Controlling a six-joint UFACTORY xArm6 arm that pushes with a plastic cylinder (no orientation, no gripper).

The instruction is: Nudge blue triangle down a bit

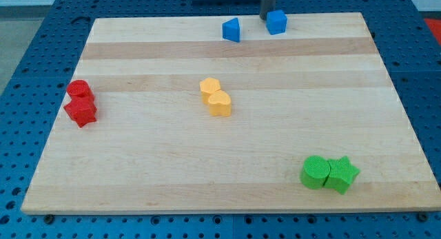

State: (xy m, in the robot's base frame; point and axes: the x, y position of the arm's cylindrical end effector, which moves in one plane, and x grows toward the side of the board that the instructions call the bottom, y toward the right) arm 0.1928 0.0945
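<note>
The blue triangle (231, 29) sits near the board's top edge, a little right of centre. A blue cube-like block (276, 22) sits to its right. The dark rod comes down from the view's top, and my tip (266, 16) is at the board's top edge, touching or just left of the blue cube's upper left side. The tip is to the right of the blue triangle and slightly above it, apart from it.
Two red blocks (80, 103) touch each other at the left. Two yellow blocks (216, 97) touch in the middle. A green round block (316, 172) and a green star (342, 174) touch at the bottom right. The wooden board (138, 170) lies on a blue perforated table.
</note>
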